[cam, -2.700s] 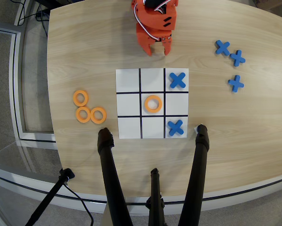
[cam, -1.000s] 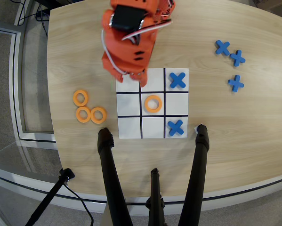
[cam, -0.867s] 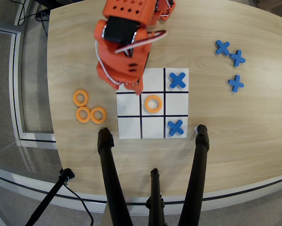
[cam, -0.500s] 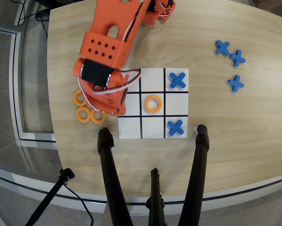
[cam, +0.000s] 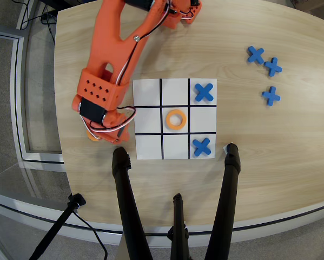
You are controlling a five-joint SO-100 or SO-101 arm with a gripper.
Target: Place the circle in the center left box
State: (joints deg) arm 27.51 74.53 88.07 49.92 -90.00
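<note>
Directly beneath the orange arm's wrist, the jaws (cam: 105,130) are hidden, so their state cannot be told; an orange flat ring (cam: 92,135) peeks out there, well left of the white grid's right-middle cell (cam: 203,119).

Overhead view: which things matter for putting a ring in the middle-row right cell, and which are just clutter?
Job:
arm over the loose rings
ring peeking out
empty right middle cell

Lying about:
ring in board's centre
crosses on board
three crosses off board
</note>
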